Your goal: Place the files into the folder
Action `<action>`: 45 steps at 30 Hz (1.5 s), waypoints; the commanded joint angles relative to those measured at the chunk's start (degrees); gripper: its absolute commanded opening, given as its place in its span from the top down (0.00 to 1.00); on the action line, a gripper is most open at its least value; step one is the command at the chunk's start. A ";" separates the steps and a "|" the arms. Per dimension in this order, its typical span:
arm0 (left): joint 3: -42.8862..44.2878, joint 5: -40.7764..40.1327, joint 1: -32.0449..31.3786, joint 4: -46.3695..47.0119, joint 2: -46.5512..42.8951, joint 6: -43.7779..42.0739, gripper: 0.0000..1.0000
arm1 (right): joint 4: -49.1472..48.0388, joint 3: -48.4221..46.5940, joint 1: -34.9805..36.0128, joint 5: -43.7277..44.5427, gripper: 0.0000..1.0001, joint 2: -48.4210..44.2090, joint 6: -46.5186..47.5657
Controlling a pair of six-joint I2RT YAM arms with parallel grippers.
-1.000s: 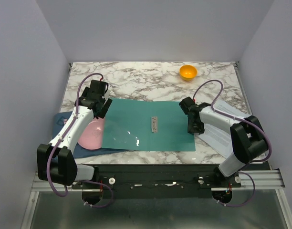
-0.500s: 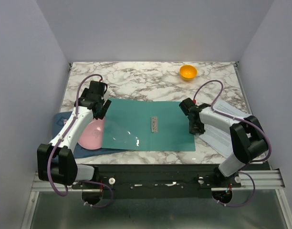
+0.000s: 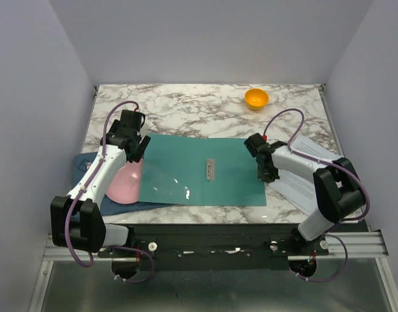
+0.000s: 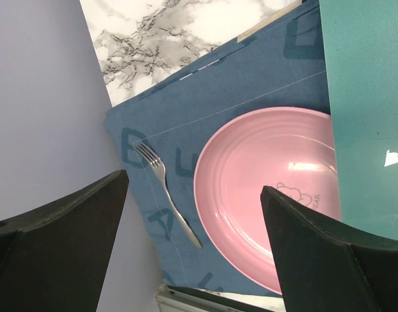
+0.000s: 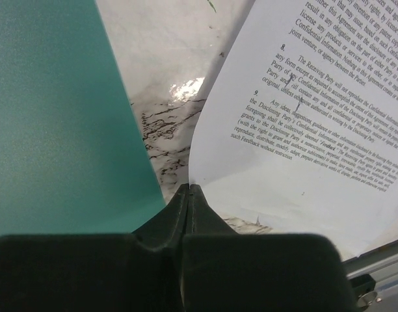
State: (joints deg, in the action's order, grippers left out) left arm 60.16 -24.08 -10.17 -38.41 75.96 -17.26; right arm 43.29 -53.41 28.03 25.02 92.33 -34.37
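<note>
Files (image 5: 303, 130) sit on the tabletop (image 3: 186, 110) at the right of the top view, just beside the right edge of the folder (image 3: 205, 172), partly hidden under your right arm (image 3: 303, 166); the stack's long axis slants from upper middle-right down toward the lower right corner. Folder lies open and flat mid-frame, long axis left to right, metal clip (image 3: 211, 170) at its spine, no paper on it yet. Key relation: in the right wrist view the right fingers (image 5: 170, 218) are pressed together right at the near corner of the top sheet (image 5: 238, 169), which curls up to meet the tips, so I read it as a pinch on that corner; the folder's teal edge is just left of the tips, with bare marble between it and the sheet. So the sheet has to go left across that edge, a short haul, and your right arm is clearly the nearer one. Right arm pose: reaching in from the lower right base, elbow up, wrist tipped down, tips low at the folder's right edge. Left fingers (image 4: 56, 240) are spread wide, holding nothing, hovering at the folder's upper left corner over the pink plate (image 4: 270, 195), fork (image 4: 170, 195) and blue placemat (image 4: 218, 97). Watch it: only one corner is held, so the sheet may drag or fold, and I can't tell how many sheets are in the pinch.
</note>
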 commanded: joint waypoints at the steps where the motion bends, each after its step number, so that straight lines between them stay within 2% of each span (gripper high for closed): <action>1: -0.31 -0.97 0.42 0.88 -1.61 -0.85 0.01 | -1.10 1.11 -0.26 0.30 0.99 -1.19 -0.26; 12: -0.04 -1.06 1.21 0.88 -1.96 -1.03 0.01 | -3.82 0.50 1.14 -6.99 0.99 -4.88 2.81; 18: 0.04 -1.15 1.56 0.62 -2.14 -1.03 0.01 | -5.75 -0.64 9.75 -9.37 1.00 -6.11 5.36; 25: 0.66 -1.06 1.74 -0.08 -2.57 -1.20 0.01 | -9.09 -4.68 23.71 -11.30 1.00 -3.66 9.23; 28: 0.92 -1.15 1.82 -0.52 -2.75 -1.20 0.01 | -9.45 -8.01 27.67 -12.44 0.99 -1.46 10.55; 32: 1.10 -1.32 1.91 -0.87 -3.01 -1.38 0.01 | -9.36 -10.92 28.83 -14.99 0.99 0.83 10.03; 33: 1.10 -1.41 1.91 -0.87 -3.01 -1.38 0.01 | -9.27 -11.28 28.83 -14.65 0.91 0.39 9.85; 34: 1.01 -1.41 2.00 -0.87 -3.10 -1.46 0.01 | -9.27 -11.45 28.75 -14.12 0.60 -0.13 9.59; 36: 0.92 -1.32 2.00 -0.87 -3.10 -1.55 0.01 | -9.27 -11.11 28.13 -12.28 0.31 -3.10 8.71; 37: 0.75 -1.32 2.00 -0.87 -3.10 -1.64 0.01 | -9.62 -10.58 26.13 -11.84 0.07 -4.60 8.27; 38: 0.66 -1.32 2.00 -0.79 -3.10 -1.73 0.01 | -10.06 -9.71 24.54 -12.53 0.00 -6.10 7.83; 42: 0.31 -1.06 2.09 -0.61 -3.19 -1.99 0.01 | -12.34 -3.48 12.16 -16.57 0.00 -13.39 7.21; 43: 0.05 -1.06 2.09 -0.52 -3.10 -1.90 0.01 | -14.00 -2.41 5.96 -17.53 0.00 -15.76 7.39; 45: -0.13 -0.80 2.09 -0.52 -3.02 -1.99 0.01 | -16.21 -0.22 0.12 -21.57 0.00 -17.53 8.26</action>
State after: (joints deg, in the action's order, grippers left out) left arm 60.18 -24.47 -8.56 -38.89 74.26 -18.65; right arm 30.79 -57.76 38.39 8.86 79.29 -26.15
